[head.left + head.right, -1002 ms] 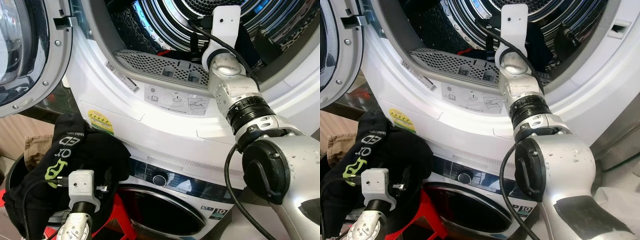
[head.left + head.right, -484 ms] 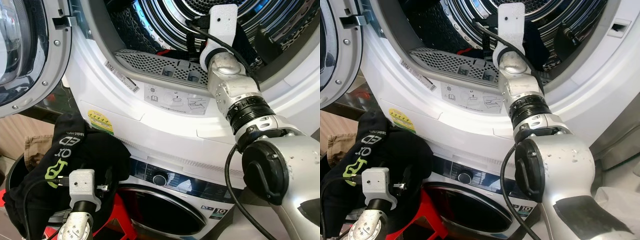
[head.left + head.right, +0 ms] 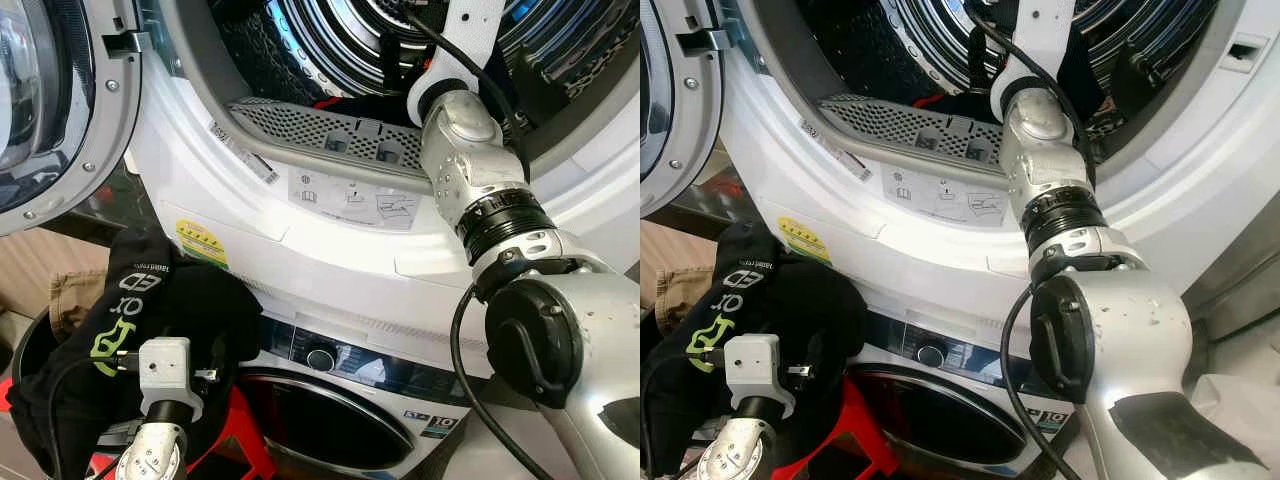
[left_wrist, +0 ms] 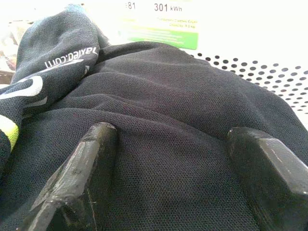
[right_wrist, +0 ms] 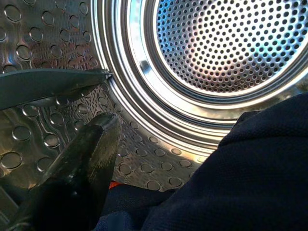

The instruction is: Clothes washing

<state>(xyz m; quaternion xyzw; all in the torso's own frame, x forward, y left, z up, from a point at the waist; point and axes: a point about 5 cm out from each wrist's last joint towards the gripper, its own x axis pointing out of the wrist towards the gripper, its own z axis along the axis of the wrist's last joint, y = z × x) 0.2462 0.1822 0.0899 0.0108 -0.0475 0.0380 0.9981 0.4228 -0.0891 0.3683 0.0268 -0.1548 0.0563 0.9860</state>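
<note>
The left claw (image 4: pixel 168 159) is down low, close to the robot; its two black fingers (image 4: pixel 79 175) are spread apart and press into a dark shirt (image 3: pixel 170 310); the cloth lies under and between them, so the claw is open with the shirt beneath it, not pinched; the shirt has white and green letters on one fold (image 4: pixel 29 86); under the left claw there is a red stool (image 3: pixel 245 440); beside the shirt, away from the machines, sits a brown cloth (image 3: pixel 75 290).

Just past the left claw is the washer (image 3: pixel 340 400) with its round door and a knob (image 3: pixel 320 358); on top of the washer sits the dryer (image 3: pixel 330 240); a yellow sticker (image 3: pixel 202 242) is on its front, right above the shirt; the dryer door (image 3: pixel 50 110) is swung open, up and to the left of the left claw.

The right arm (image 3: pixel 490 200) reaches up and into the dryer hole, over the grey filter (image 3: pixel 320 130) at the rim; the right claw is inside the shiny drum (image 5: pixel 226 48); one black finger (image 5: pixel 82 168) shows in the right wrist view; a dark cloth (image 5: pixel 240 183) covers the other side, so I cannot tell if this claw is open or closed; a bit of red (image 5: pixel 111 185) peeks out below the finger.
</note>
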